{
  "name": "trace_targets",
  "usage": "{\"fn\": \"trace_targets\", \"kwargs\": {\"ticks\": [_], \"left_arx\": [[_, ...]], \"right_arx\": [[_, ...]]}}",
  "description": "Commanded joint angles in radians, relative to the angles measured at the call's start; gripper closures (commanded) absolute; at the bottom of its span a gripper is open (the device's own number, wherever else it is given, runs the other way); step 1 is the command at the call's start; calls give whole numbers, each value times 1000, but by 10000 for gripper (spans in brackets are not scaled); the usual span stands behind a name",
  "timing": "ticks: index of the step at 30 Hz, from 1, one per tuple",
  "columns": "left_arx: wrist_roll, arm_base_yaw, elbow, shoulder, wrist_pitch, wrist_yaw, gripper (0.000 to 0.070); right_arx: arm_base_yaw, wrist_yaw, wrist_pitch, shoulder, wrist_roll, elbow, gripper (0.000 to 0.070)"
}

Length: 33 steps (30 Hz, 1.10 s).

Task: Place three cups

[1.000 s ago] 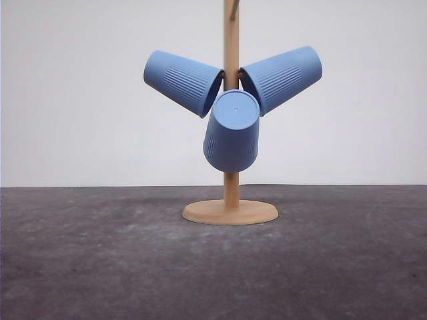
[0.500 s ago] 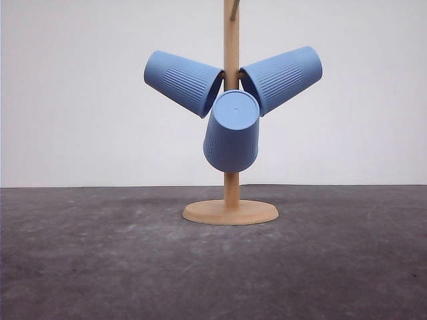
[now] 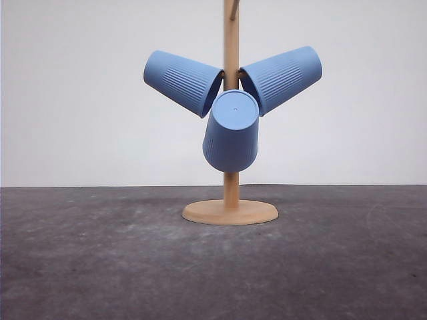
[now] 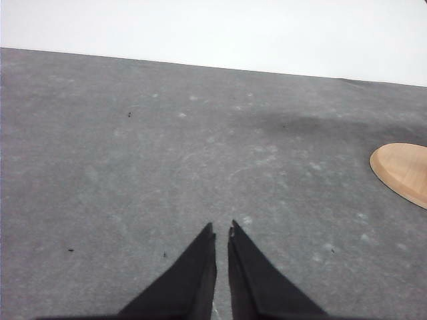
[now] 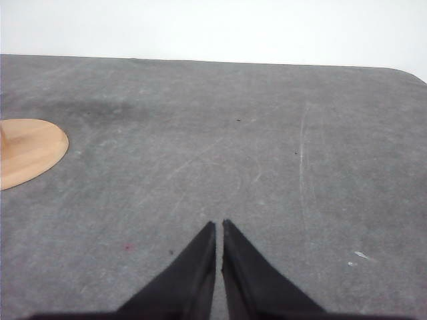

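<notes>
No change across the last second — the scene is static. All three cups hang on the wooden stand: left cup tilted out to the left, right cup tilted out to the right, front cup hanging mouth-down toward the camera, base facing us. None touches the counter.

Left gripper sits low over bare counter, jaws together with a hairline gap, holding nothing; the stand's base is off to one side of it. Right gripper is the same — jaws together, empty, well apart from the stand.

My read: placement looks complete, both arms parked. Nothing left to grasp.
</notes>
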Motion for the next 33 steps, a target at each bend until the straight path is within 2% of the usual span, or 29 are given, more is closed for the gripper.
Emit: {"fn": "trace_targets", "kwargs": {"ticks": [1, 33], "left_arx": [[3, -1, -13, 0, 16, -2, 688], [3, -1, -13, 0, 16, -2, 688]], "right_arx": [[-1, 1, 12, -2, 11, -4, 684], [-1, 1, 12, -2, 11, -4, 684]]}}
